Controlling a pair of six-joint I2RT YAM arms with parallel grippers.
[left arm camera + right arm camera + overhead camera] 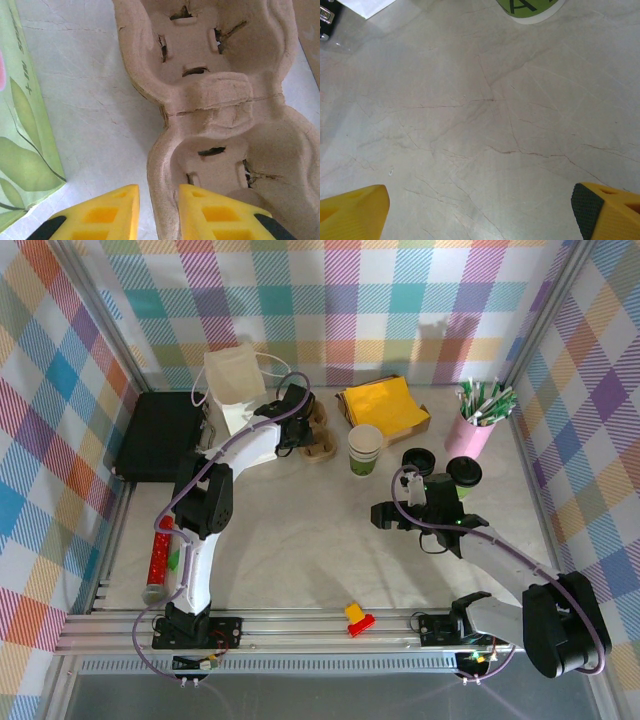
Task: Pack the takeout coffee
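Note:
The takeout coffee (464,472), a green cup with a black lid, stands at the right of the table beside a second black lid (417,459). My right gripper (385,515) hovers left of them over bare tabletop, and in its wrist view it (480,212) is open wide with nothing between its fingers. A brown pulp cup carrier (318,435) lies at the back centre. My left gripper (298,428) is at the carrier's near end. In the left wrist view it (159,212) straddles the carrier (220,100) rim, one finger inside a cup well and one outside, with a small gap left.
A stack of lidless cream-and-green cups (365,450) stands between the carrier and the lids; its green base (530,6) edges the right wrist view. A cream paper bag (235,380) with leaf print (22,145) sits left of the carrier. Black case (160,435), yellow napkins (385,405), pink cup of sticks (475,425), red tube (160,555).

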